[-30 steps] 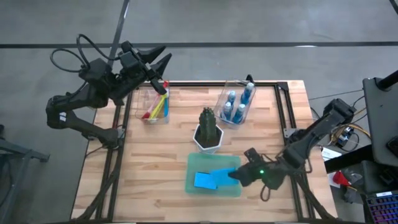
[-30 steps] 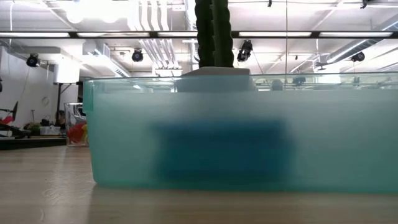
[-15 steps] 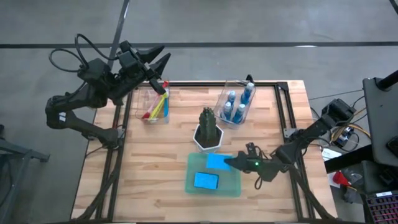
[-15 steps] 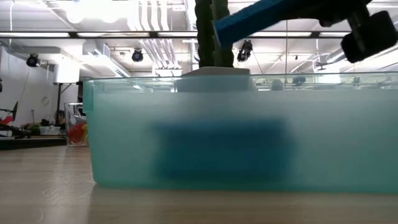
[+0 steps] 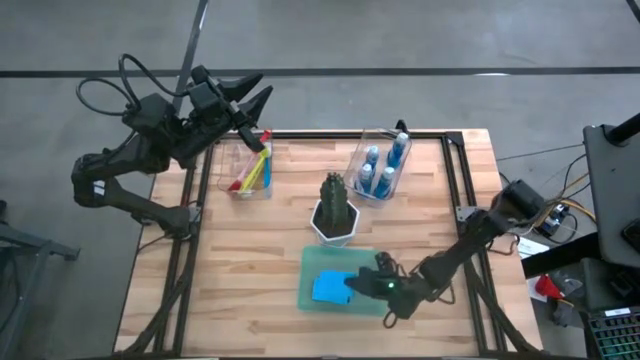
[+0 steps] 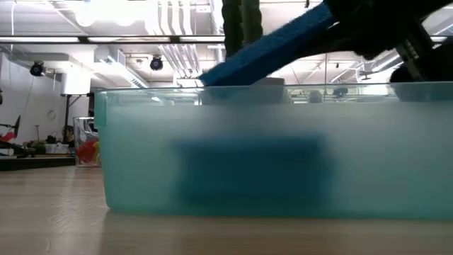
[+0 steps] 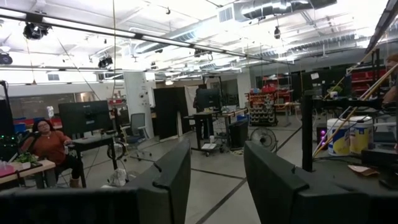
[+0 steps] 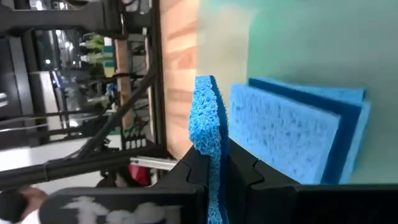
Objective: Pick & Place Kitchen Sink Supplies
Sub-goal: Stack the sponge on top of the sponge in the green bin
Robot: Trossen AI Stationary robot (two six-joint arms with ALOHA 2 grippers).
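Right gripper (image 5: 362, 287) clamped on the edge of a flat blue sponge (image 8: 208, 118) with a coarse, open-pored face, held tilted over the green tray (image 5: 312, 262) near the table's front edge, just above a second blue sponge (image 5: 326, 289) lying flat inside. Left gripper (image 5: 262, 97) parked beyond the table's far left corner, fingers (image 7: 171, 177) apart and holding nothing, near the clear bin (image 5: 236, 166) of yellow and red brushes (image 5: 256, 170). Small clear bottles (image 5: 380, 168) of blue liquid standing in another clear bin by the potted plant (image 5: 335, 207).

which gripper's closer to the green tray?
Right. The right gripper is over the green tray, shut on a sponge. The left gripper waits past the table's far left corner, above the brush bin.
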